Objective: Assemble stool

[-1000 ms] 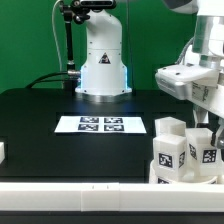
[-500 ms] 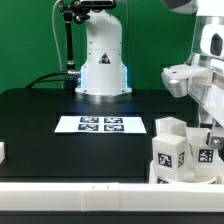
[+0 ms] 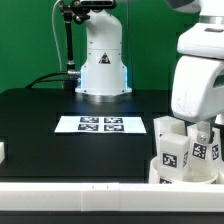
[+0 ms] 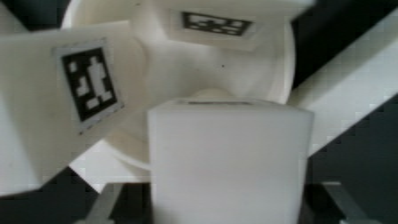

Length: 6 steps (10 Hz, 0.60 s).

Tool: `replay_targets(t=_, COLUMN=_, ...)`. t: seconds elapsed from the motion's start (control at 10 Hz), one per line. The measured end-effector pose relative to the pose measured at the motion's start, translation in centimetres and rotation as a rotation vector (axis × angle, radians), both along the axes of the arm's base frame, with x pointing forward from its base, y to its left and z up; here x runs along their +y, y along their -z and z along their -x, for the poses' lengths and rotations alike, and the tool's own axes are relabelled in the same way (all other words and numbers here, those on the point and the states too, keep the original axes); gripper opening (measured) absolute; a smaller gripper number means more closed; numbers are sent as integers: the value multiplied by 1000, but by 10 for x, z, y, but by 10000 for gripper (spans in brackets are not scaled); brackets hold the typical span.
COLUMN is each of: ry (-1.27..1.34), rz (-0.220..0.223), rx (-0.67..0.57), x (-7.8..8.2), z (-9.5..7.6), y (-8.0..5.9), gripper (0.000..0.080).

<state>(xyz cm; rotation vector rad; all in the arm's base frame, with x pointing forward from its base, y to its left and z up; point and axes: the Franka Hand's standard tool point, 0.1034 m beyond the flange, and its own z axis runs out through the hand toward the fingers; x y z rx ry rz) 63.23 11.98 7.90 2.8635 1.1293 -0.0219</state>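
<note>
The stool's parts stand at the exterior view's right front: a low round seat (image 3: 157, 172) with upright tagged block legs (image 3: 168, 150) on it. My gripper (image 3: 204, 130) comes down among them, and its wide white hand is above the legs. In the wrist view a plain white leg (image 4: 228, 150) fills the gap between my fingers (image 4: 114, 196). My gripper (image 4: 228, 205) is shut on this leg, just over the round seat (image 4: 178, 70). Another leg (image 4: 71, 100) with a black tag stands close beside it.
The marker board (image 3: 100, 124) lies flat in the middle of the black table. The arm's white base (image 3: 102, 62) stands behind it. A long white rail (image 3: 70, 195) runs along the front edge, and a small white piece (image 3: 2, 152) sits at the exterior view's far left.
The hand has turned in place over the stool parts, and it now covers more of them. The grip has not changed.
</note>
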Motion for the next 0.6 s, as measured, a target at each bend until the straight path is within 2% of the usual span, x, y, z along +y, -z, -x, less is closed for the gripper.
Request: replay_targets(t=0.6, ry=359, rz=-8, rx=-20, x=-1, z=0, y=0, gripper=340)
